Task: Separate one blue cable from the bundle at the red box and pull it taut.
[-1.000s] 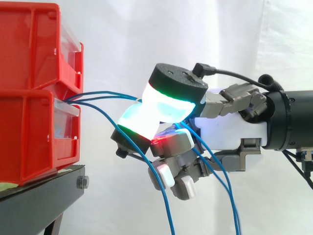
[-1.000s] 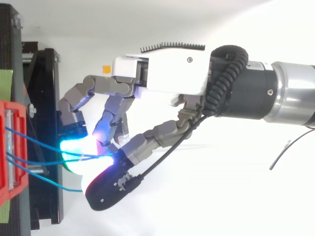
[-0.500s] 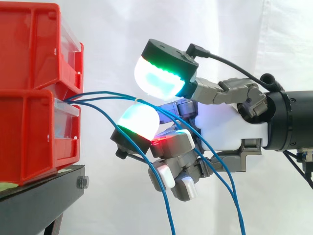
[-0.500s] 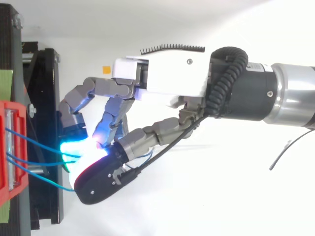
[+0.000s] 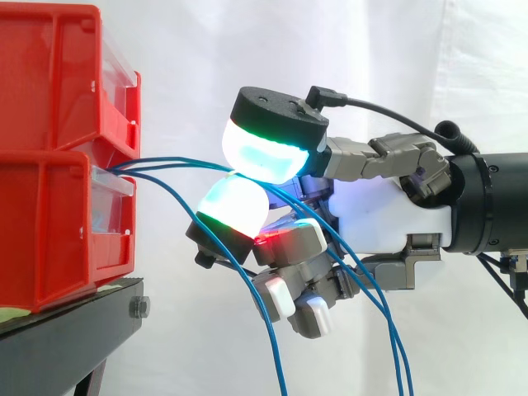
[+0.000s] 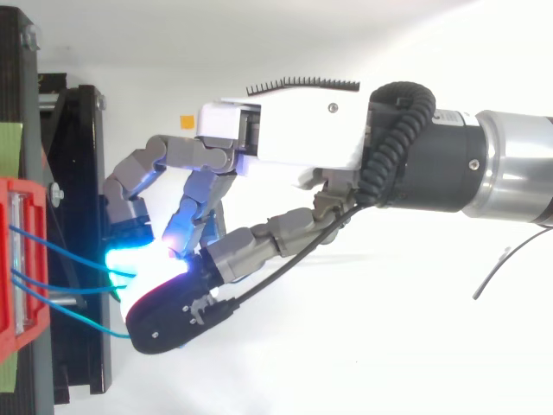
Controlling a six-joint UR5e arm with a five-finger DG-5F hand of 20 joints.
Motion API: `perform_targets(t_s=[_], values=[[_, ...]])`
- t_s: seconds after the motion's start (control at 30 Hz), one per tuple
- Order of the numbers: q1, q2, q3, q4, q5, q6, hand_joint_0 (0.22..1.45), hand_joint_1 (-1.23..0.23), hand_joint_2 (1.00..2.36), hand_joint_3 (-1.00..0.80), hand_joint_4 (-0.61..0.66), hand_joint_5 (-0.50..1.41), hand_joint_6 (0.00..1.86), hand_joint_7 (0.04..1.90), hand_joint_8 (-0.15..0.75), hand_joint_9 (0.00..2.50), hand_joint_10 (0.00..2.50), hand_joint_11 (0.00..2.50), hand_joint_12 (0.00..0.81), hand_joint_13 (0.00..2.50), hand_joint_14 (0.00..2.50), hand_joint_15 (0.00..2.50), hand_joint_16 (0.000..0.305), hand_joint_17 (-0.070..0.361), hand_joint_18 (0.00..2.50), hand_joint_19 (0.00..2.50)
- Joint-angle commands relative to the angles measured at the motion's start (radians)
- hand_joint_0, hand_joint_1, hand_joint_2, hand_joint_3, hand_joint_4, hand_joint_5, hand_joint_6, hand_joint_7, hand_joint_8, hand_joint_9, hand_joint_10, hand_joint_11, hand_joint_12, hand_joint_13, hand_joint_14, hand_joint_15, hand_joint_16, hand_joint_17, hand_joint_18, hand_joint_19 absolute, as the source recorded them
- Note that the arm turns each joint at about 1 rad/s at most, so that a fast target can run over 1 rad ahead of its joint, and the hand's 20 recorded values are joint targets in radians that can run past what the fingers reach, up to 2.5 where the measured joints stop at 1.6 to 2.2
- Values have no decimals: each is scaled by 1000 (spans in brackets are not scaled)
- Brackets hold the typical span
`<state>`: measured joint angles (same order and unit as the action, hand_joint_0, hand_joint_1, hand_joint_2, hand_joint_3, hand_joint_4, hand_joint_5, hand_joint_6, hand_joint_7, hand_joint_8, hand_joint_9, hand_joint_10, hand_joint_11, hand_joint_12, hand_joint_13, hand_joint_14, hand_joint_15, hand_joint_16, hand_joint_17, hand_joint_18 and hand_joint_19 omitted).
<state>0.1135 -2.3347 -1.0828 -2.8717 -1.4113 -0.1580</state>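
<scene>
Several thin blue cables (image 5: 173, 161) come out from between the two stacked red bins (image 5: 49, 165) and run right to my hand (image 5: 388, 214). The thumb's black-backed glowing pad (image 5: 264, 153) sits on top of a finger's glowing pad (image 5: 235, 202), and the upper cables pass between the two where they meet. One more blue cable (image 5: 247, 289) droops below the hand and falls out of view at the bottom. From above, the hand (image 6: 285, 130) reaches left toward the bin (image 6: 17, 268), and the cables (image 6: 52, 251) span the short gap to the pads.
The bins rest on a black stand (image 5: 74, 322) at the left, in front of a white curtain. In the top view the stand's black frame (image 6: 78, 173) lies just under the fingertips. Open space lies below and to the right of the hand.
The thumb lifted off the finger pad, swung left toward the bins, and has come back down onto the cables closer to the bin. The arm itself has stayed put.
</scene>
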Motion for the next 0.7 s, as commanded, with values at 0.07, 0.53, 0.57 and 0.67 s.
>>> perform_targets(t_s=[0.07,0.53,0.57,0.67], values=[[0,0,0,-1,0,0,782,-909,1000,-499,51,-192,906,1156,273,1093,25,1277,375,1003,28,752,53,119,946,853],[2,0,0,-1,0,0,704,-891,1000,-500,106,-178,913,1163,288,1134,24,1284,365,1015,29,754,52,117,951,860],[2,0,0,-1,0,0,635,-844,1000,-500,115,-174,911,1140,294,1154,25,1292,367,1024,29,760,52,117,959,890],[2,0,0,-3,0,5,553,-781,1000,-500,128,-172,904,1123,301,1164,24,1304,384,1042,28,765,55,123,987,897]])
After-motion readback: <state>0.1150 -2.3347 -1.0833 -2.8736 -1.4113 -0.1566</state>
